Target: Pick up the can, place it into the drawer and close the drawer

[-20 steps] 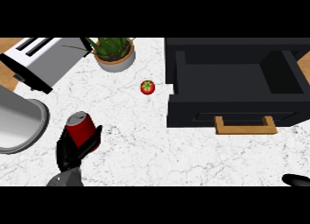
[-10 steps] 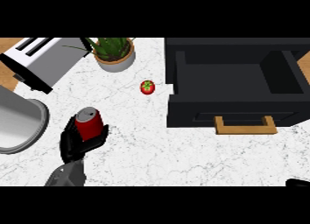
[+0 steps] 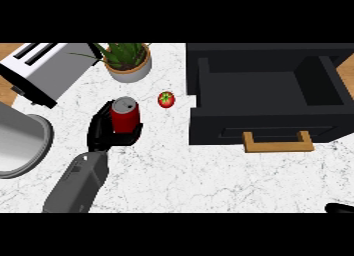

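A red can (image 3: 125, 115) with a silver top stands upright in my left hand (image 3: 104, 134), whose black fingers and thumb curl round its lower part left of centre in the head view. The black drawer (image 3: 271, 121) is pulled open at the right, its inside bare, its wooden handle (image 3: 277, 143) facing me. The can is to the left of the drawer's front, apart from it. Only a small black piece of my right hand (image 3: 345, 208) shows at the lower right corner.
A small red tomato (image 3: 166, 99) lies between the can and the drawer. A potted plant (image 3: 128, 61) and a toaster (image 3: 42, 71) stand at the back left. A large grey metal pot (image 3: 11, 141) lies at the left edge.
My left hand has carried the can away from me and a little to the right, towards the tomato. The forearm now reaches further into view.
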